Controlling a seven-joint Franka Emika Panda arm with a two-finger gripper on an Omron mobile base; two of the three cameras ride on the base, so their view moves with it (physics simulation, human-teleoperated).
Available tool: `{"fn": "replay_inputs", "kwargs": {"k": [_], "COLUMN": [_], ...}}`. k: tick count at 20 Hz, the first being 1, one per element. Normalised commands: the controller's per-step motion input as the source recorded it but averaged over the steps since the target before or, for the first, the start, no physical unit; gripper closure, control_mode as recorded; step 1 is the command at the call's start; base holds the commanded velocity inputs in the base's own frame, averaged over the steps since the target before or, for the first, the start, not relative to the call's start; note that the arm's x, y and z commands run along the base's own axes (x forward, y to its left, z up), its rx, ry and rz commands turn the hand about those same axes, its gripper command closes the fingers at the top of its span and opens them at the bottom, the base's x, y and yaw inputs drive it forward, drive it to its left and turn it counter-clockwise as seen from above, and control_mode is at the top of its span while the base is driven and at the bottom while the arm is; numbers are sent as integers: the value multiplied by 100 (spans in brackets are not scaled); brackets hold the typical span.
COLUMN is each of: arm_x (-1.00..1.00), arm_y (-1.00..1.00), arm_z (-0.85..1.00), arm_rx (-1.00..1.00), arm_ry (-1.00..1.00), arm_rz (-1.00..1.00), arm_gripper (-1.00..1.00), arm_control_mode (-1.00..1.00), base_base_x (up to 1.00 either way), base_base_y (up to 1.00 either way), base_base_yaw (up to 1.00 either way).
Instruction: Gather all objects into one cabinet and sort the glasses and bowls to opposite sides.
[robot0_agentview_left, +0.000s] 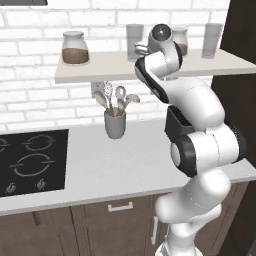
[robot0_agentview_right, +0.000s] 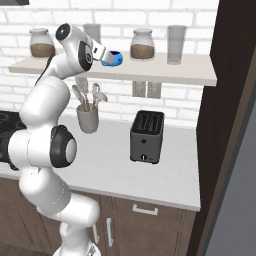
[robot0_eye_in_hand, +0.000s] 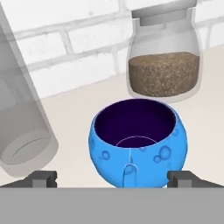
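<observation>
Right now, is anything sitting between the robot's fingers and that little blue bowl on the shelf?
Nothing visible. The blue bowl sits right between the open fingers, with bare shelf around it. A glass tumbler stands off to one side and a jar behind.

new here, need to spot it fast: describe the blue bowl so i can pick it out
Look at the pale wall shelf against the white brick, above the toaster. On it, between a clear tumbler and a lidded jar of brown stuff, sits the blue bowl, right before the open gripper. It alone is glossy bright blue and round.
</observation>
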Motion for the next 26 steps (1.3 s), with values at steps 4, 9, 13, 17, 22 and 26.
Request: {"fn": "replay_inputs", "kwargs": {"k": [4,9,13,17,22,26], "arm_x": [3,0,0,4,0,3], "arm_y": [0,0,0,-2,0,0], "arm_z": [0,-1,-17,-17,0,0], "arm_rx": [0,0,2,4,0,0], "arm_ry": [1,0,0,0,0,0], "arm_rz": [0,0,0,0,0,0], "arm_gripper": [-100,-100,-100,-100,-100,-100], "arm_control_mode": [-100,-100,-100,-100,-100,-100], "base_base_x": [0,0,0,0,0,0], "base_base_y": [0,0,0,0,0,0], "base_base_yaw": [0,0,0,0,0,0]}}
